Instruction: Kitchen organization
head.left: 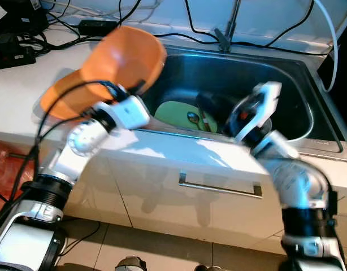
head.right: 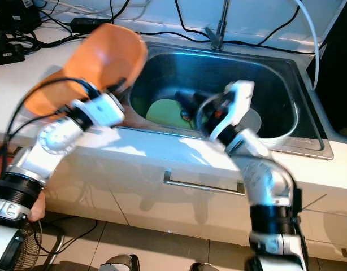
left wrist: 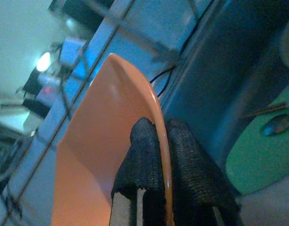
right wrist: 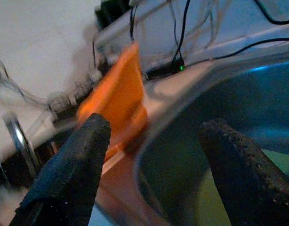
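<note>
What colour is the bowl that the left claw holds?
Orange; the bowl shows best in the left eye view.

White cabinet (head.left: 218,197) (metal handle (head.left: 220,188)), tiled floor (head.left: 151,248).

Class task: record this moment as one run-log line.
left gripper: pinching orange bowl rim, lifted beside sink | right gripper: open over sink | green plate: in sink

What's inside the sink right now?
In the sink lies a green plate with a spoon on it, beside a dark item I can't identify. The right gripper, open, hangs over the basin and covers the rest.
</note>
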`<state>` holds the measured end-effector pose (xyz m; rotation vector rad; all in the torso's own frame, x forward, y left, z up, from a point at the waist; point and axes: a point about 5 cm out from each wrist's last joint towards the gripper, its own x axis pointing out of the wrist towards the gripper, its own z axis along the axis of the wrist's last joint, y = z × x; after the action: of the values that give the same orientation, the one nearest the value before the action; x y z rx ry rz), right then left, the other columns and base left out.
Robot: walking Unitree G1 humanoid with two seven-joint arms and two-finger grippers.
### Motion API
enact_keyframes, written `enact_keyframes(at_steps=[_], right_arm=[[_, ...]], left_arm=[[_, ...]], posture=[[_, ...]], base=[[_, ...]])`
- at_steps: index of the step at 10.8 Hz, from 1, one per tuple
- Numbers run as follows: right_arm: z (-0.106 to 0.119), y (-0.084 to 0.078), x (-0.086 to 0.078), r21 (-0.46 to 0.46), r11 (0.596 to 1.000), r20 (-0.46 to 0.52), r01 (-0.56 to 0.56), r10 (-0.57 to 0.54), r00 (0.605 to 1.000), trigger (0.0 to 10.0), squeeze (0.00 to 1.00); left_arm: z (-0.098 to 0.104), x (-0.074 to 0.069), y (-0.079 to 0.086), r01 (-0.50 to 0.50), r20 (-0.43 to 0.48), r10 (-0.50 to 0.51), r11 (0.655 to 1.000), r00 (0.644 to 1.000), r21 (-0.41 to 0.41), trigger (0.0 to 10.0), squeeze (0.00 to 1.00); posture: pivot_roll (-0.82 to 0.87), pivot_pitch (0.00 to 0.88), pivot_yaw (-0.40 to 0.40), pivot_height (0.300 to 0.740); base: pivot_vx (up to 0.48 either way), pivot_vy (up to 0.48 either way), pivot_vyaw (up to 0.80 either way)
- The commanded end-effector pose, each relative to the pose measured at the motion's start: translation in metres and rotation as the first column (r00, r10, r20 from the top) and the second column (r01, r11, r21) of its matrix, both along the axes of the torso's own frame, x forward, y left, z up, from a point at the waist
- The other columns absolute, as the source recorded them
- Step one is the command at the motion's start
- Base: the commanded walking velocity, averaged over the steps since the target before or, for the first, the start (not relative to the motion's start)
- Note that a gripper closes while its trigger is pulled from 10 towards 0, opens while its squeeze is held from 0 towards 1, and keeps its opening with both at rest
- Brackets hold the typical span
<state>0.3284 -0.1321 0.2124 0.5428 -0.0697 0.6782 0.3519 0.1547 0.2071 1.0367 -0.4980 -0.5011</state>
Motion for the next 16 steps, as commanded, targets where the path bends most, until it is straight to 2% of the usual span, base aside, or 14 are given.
enact_keyframes(at_steps=[1,2,3,6,8,9,12,13,14,16], right_arm=[[0.010,-0.005,0.004,0.098,0.995,-0.027,0.006,-0.003,1.000,10.0,0.00],[0.017,-0.007,0.007,0.164,0.987,-0.041,0.004,0.003,0.999,10.0,0.00],[0.024,-0.006,0.013,0.184,0.983,-0.050,0.018,-0.009,0.999,10.0,0.00],[0.026,-0.001,0.027,0.162,0.986,-0.112,0.025,-0.006,0.994,10.0,0.00],[0.025,0.002,0.034,0.101,0.995,-0.130,0.012,0.001,0.992,10.0,0.00],[0.028,0.005,0.041,0.033,0.999,-0.138,-0.001,0.005,0.990,10.0,0.00],[0.038,0.003,0.052,-0.069,0.997,-0.135,0.017,-0.026,0.991,10.0,0.00],[0.036,0.000,0.059,-0.135,0.988,-0.165,0.069,-0.091,0.982,0.0,0.00],[0.037,-0.001,0.061,-0.161,0.984,-0.173,0.082,-0.110,0.979,0.0,0.00],[0.043,-0.004,0.063,-0.280,0.954,-0.172,0.108,-0.161,0.972,0.0,0.00]], left_arm=[[0.001,-0.003,-0.010,0.055,0.052,-0.058,0.997,0.997,0.045,0.0,0.00],[-0.001,-0.004,-0.017,0.088,0.068,-0.093,0.993,0.993,0.077,0.0,0.00],[0.003,-0.007,-0.030,0.135,0.113,-0.144,0.987,0.983,0.082,0.0,0.00],[0.010,-0.010,-0.053,0.196,0.208,-0.209,0.977,0.955,0.085,0.0,0.00],[0.011,-0.010,-0.063,0.225,0.218,-0.240,0.970,0.946,0.093,0.0,0.00],[0.008,-0.010,-0.068,0.238,0.216,-0.254,0.966,0.943,0.099,0.0,0.00],[0.007,-0.011,-0.074,0.254,0.222,-0.270,0.962,0.937,0.098,0.0,0.00],[0.005,-0.011,-0.075,0.256,0.218,-0.273,0.961,0.937,0.101,0.0,0.00],[0.004,-0.011,-0.074,0.256,0.218,-0.273,0.961,0.937,0.102,0.0,0.00],[0.001,-0.010,-0.072,0.247,0.213,-0.266,0.963,0.940,0.113,0.0,0.00]], posture=[[0.11,0.059,-0.006,0.740],[0.11,0.059,-0.006,0.740],[0.11,0.058,-0.008,0.740],[0.11,0.061,-0.013,0.740],[0.11,0.062,-0.013,0.740],[0.11,0.062,-0.013,0.740],[0.09,0.068,-0.017,0.740],[0.09,0.072,-0.018,0.740],[0.09,0.076,-0.018,0.740],[0.08,0.078,-0.018,0.740]], base=[[0.000,0.000,0.00],[0.000,0.000,0.00],[0.000,0.000,0.00],[0.000,0.000,0.00],[0.000,0.000,0.00],[0.000,0.000,0.00],[0.000,0.000,0.00],[0.000,0.000,0.00],[0.000,0.000,0.00],[0.000,0.000,0.00]])
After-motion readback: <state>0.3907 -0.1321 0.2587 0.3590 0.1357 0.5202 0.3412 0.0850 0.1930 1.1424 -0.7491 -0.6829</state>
